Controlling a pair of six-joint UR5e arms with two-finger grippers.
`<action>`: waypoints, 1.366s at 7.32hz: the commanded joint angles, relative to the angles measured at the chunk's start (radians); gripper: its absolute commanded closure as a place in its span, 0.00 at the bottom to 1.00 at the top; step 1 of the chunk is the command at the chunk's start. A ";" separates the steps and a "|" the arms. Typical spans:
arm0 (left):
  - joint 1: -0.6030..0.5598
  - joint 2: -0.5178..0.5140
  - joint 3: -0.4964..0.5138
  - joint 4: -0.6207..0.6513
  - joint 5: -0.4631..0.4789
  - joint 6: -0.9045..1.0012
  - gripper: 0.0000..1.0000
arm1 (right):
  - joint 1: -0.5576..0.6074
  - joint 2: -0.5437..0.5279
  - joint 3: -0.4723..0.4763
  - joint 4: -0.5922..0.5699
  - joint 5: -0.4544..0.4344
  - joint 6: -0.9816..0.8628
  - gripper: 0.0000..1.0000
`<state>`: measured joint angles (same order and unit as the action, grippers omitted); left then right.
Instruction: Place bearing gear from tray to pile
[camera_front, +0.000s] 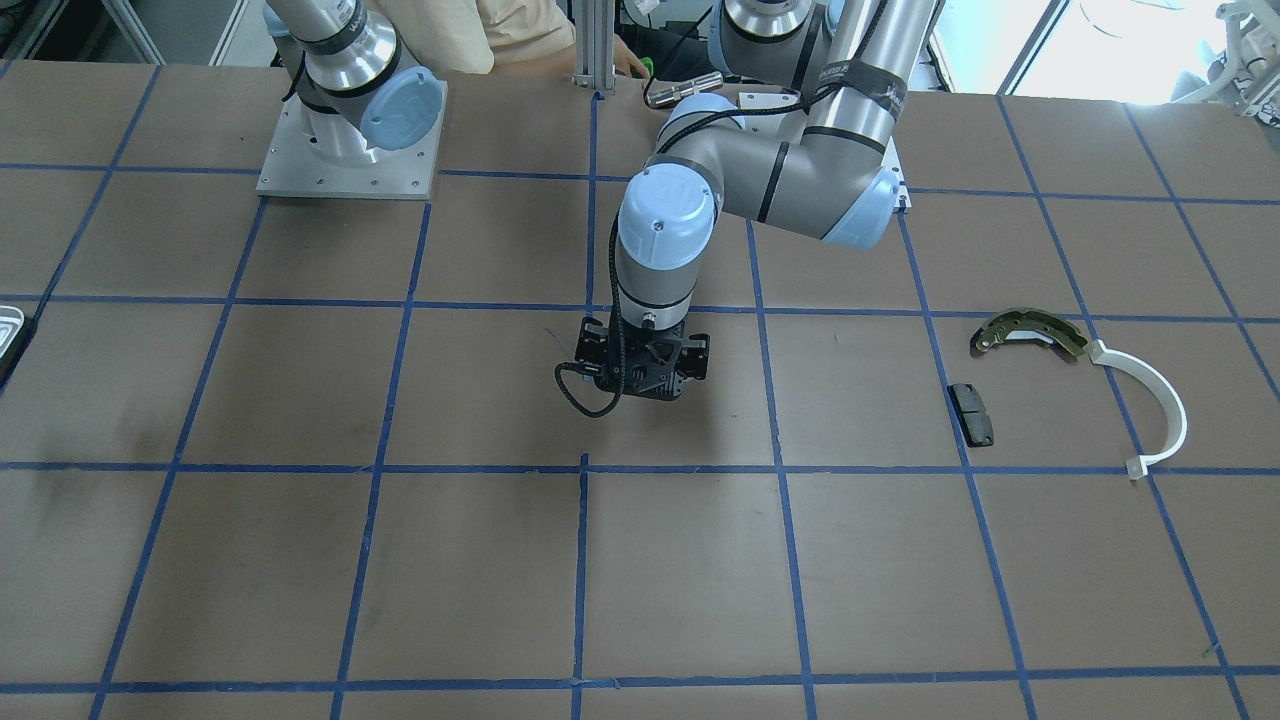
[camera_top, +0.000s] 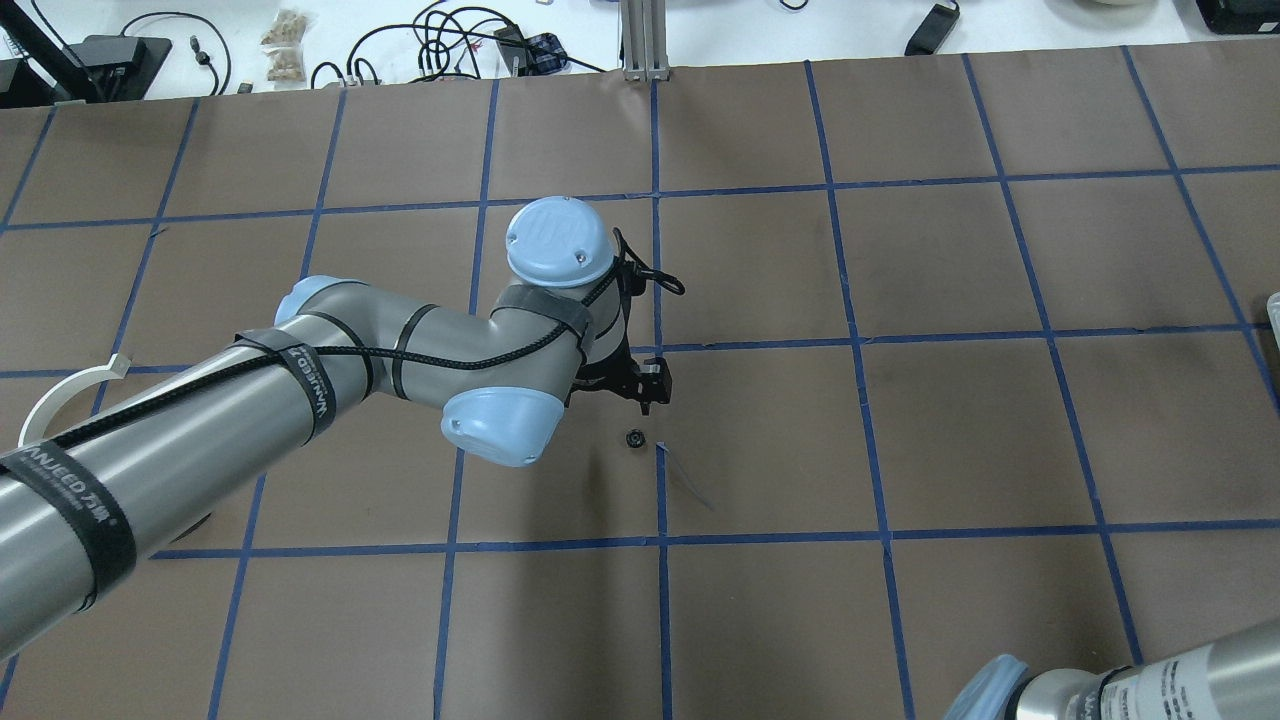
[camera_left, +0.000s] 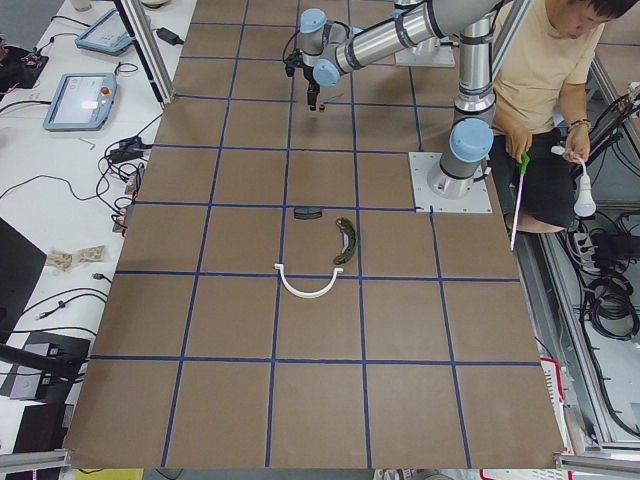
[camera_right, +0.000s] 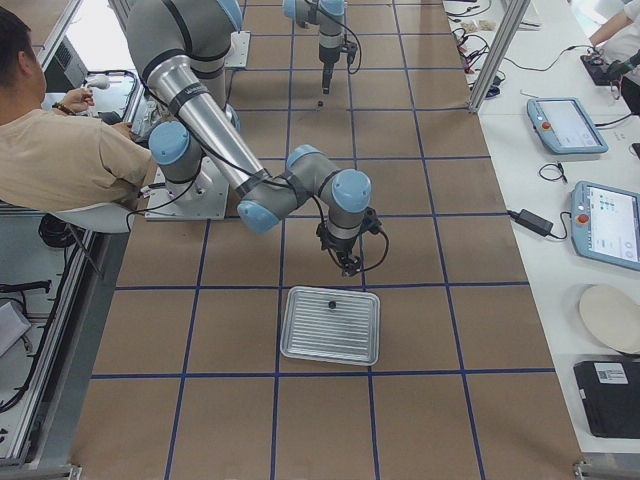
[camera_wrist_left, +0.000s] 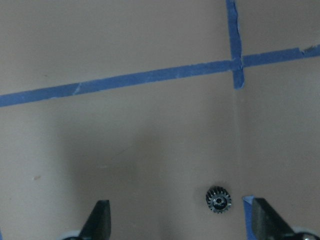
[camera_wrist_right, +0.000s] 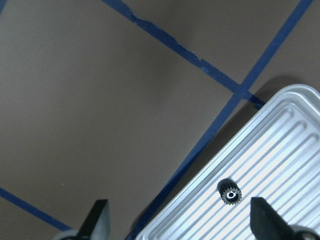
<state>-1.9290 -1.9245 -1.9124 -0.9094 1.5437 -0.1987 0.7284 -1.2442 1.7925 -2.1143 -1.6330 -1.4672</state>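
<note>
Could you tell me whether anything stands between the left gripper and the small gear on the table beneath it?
Nothing visible does. The left gripper hangs open over the gear, which lies alone on the bare table. In the wrist view the gear shows between the fingers, though off-centre.

Brown surface (camera_front: 480, 570), gridded with blue tape (camera_front: 580, 570). Carries a small dark toothed gear (camera_top: 634, 439) near the middle, just beside the end of a tape strip, and a ribbed metal tray (camera_right: 300, 345) toward the right arm's end. Also carries, well apart from both, a loose group: curved olive-brass shoe (camera_front: 1030, 330), white half-ring (camera_front: 1150, 400) just beside it, black pad (camera_front: 971, 413) nearby.
</note>
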 joint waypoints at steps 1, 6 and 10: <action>-0.030 -0.039 -0.002 0.003 -0.001 0.001 0.00 | -0.065 0.083 -0.002 -0.090 0.054 -0.189 0.00; -0.031 -0.070 0.001 0.004 -0.005 0.007 0.30 | -0.081 0.147 -0.012 -0.128 0.059 -0.289 0.00; -0.030 -0.073 0.009 0.006 -0.014 0.010 1.00 | -0.083 0.197 -0.059 -0.127 0.048 -0.295 0.14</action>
<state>-1.9602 -1.9989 -1.9068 -0.9047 1.5285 -0.1890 0.6459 -1.0549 1.7375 -2.2412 -1.5832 -1.7657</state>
